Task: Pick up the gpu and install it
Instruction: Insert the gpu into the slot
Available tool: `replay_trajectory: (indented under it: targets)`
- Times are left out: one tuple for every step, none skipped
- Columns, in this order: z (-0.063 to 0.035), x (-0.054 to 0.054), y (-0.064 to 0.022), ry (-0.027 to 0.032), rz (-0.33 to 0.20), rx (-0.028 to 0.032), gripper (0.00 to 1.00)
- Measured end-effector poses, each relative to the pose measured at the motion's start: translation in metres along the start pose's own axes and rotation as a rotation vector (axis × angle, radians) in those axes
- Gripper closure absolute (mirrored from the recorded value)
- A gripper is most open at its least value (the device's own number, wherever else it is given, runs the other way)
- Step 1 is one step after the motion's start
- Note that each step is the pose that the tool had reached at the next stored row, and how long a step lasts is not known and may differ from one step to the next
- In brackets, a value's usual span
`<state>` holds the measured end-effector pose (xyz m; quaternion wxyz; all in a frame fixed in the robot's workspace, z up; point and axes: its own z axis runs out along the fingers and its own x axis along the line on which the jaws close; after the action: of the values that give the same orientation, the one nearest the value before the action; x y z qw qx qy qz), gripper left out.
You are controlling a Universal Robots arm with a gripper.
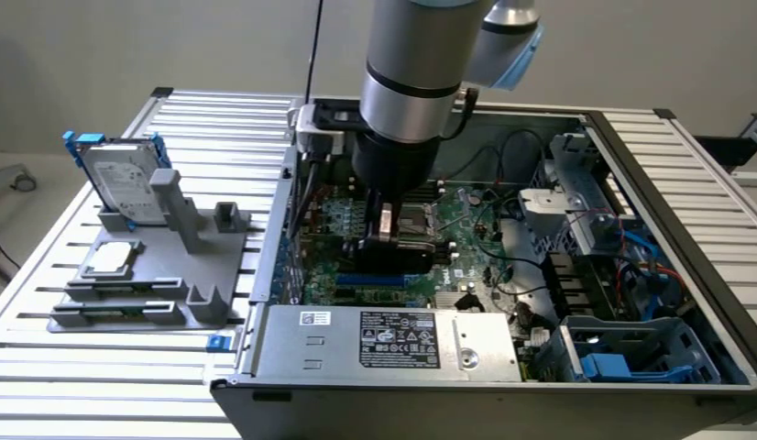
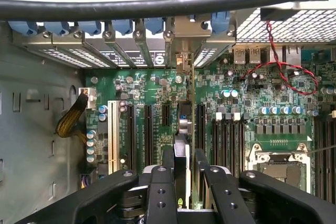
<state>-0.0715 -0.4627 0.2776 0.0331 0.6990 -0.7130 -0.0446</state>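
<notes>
the gripper [image 2: 184, 157] is down inside the open computer case [image 1: 672, 275]. its fingers [image 2: 168, 162] are closed to a narrow gap on the gpu [image 2: 181, 139], which stands on edge among the black expansion slots [image 2: 148, 129] of the green motherboard [image 2: 252, 98], apparently seated in one. the power supply [image 1: 312, 344] at the near side bears a black and white label [image 1: 400, 339], its writing too small to read.

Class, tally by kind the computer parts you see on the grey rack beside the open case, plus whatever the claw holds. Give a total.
Hard drive in blue frame: 1
Flat silver part: 1
Black memory sticks: 2
gpu in the claw: 1
Total: 5
</notes>
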Motion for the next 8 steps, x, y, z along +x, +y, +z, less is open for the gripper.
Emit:
replay_trajectory:
  targets:
    - [0.0004,0.0,0.0001,0.0,0.001,0.0,0.73]
    - [0.0008,0.0,0.0002,-0.0001,0.001,0.0,0.73]
    - [0.0011,0.0,0.0003,-0.0002,0.001,0.0,0.73]
    - [0.0014,0.0,0.0003,-0.0002,0.002,0.0,0.73]
    - [0.0017,0.0,0.0003,-0.0003,0.002,0.0,0.73]
    - [0.002,0.0,0.0003,-0.0003,0.002,0.0001,0.73]
    - [0.0022,0.0,0.0003,-0.0002,0.003,0.0,0.73]
    - [0.0025,0.0,0.0003,-0.0002,0.003,0.0,0.73]
